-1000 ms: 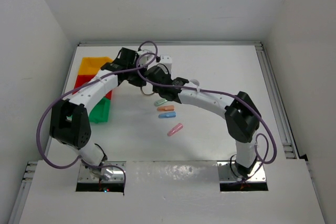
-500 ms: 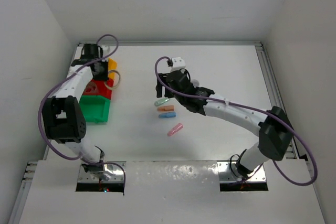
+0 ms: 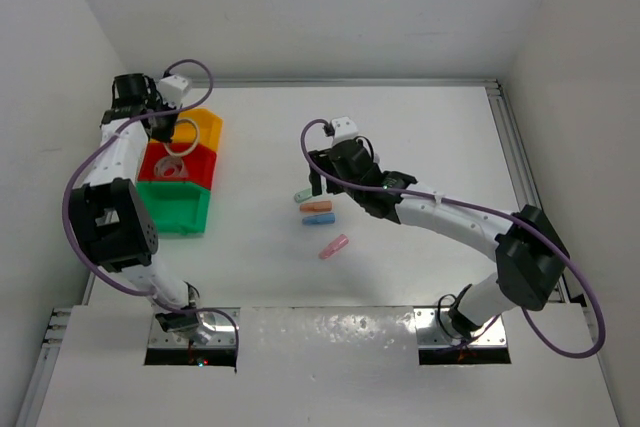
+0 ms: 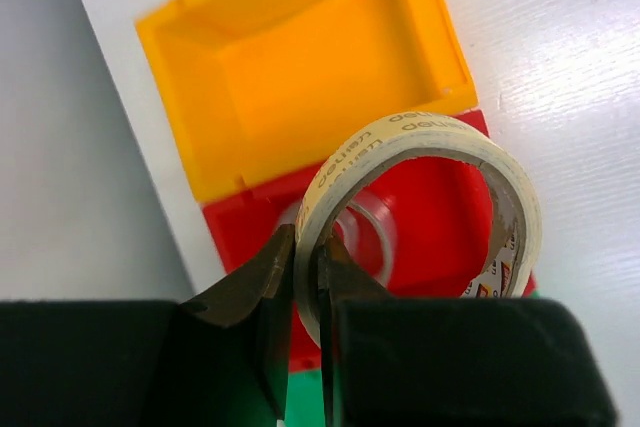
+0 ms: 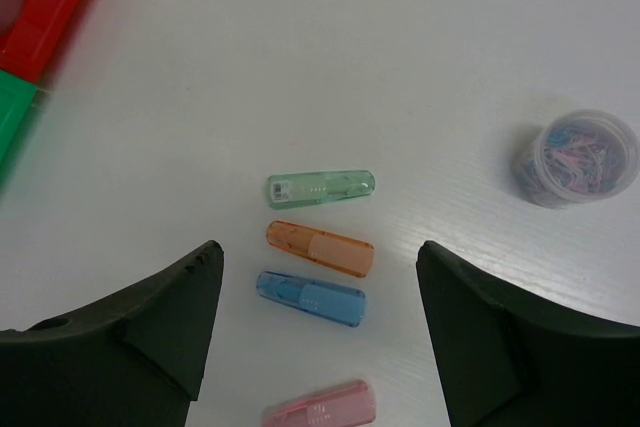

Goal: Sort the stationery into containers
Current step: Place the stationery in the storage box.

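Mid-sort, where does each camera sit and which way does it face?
Top external: above and behind, looking down at table; left arm, right arm show.
Left wrist: down past jaws shut on tape ring, over yellow bin and red bin.
Right wrist: down between open jaws at capsules.
Shared: capsules, top and right wrist.

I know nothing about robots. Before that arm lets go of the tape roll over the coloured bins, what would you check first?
1. Grip on the roll: ok. The left pincer is shut on the wall of the tan tape ring.
2. Roll over a bin: ok. It looks to hang above the red bin, close to the yellow bin.
3. Room in the red bin: ok. A clear ring lies inside, with bare floor beside it.
4. Low enough to drop gently: cannot tell.
5. Other arm out of the way: ok. The right pincer is open above the orange piece, away from the bins.
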Robot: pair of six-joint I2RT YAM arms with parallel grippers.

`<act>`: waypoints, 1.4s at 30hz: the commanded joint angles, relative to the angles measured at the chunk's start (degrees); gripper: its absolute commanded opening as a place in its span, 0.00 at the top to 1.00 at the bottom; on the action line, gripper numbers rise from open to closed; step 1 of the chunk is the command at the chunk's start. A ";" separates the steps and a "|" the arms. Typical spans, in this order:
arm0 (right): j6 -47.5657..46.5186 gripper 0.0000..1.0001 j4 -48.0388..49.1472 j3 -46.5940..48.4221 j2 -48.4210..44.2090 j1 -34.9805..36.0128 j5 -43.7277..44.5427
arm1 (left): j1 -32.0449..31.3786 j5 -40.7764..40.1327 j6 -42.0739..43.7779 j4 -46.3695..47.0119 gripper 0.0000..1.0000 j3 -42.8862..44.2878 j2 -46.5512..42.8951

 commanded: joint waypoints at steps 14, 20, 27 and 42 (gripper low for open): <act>-2.39 0.23 -1.13 -0.03 0.58 -0.77 -1.29 | 3.93 10.75 41.97 -6.55 1.00 5.11 6.82; -1.77 0.23 -1.57 -0.82 0.23 -0.86 -0.67 | 3.93 8.46 47.77 -6.38 1.00 2.74 8.05; -1.86 0.23 -2.62 -0.90 0.41 -0.94 -0.32 | 3.94 6.96 52.07 -5.15 1.00 0.81 8.32; -1.68 0.22 -4.64 0.06 0.58 -1.38 -0.05 | 3.93 4.94 43.65 -1.01 0.41 3.26 9.90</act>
